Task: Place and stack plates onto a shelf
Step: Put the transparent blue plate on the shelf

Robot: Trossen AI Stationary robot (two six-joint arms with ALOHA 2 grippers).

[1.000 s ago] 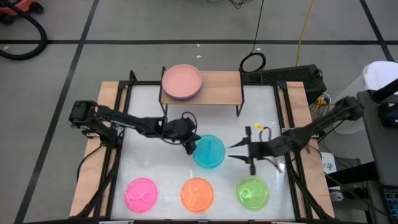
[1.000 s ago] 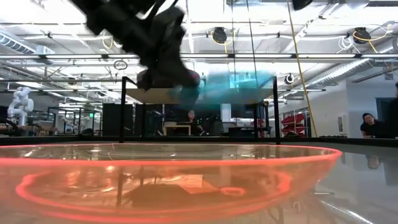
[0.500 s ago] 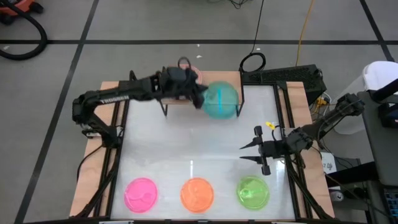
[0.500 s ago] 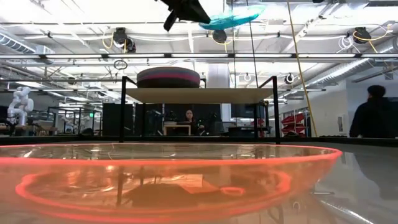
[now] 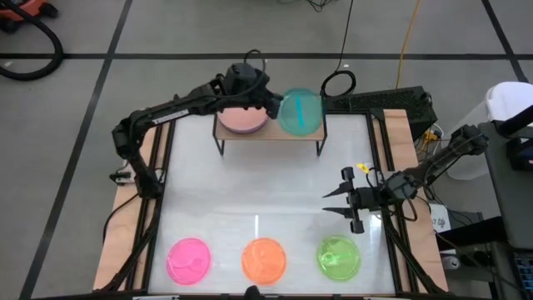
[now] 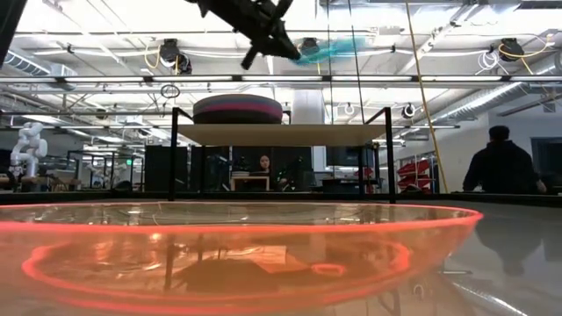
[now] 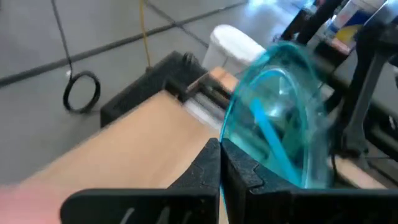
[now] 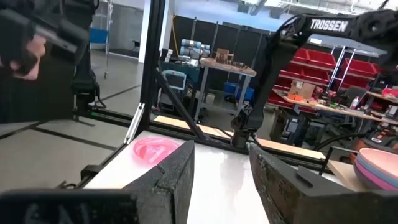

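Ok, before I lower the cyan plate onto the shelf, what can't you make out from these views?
- Gap between cyan plate and shelf: high view looks straight down; low view blurs the plate.
- How many plates are in the stack: low view shows only edge bands; left arm covers part from above.
- Right half of the shelf top: hidden under the plate from above.

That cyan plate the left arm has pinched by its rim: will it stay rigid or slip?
Probably rigid: the cyan plate keeps its round shape held only at the rim by the left tool. Likely light. It looks glossy, so it might pivot or slip above the shelf.
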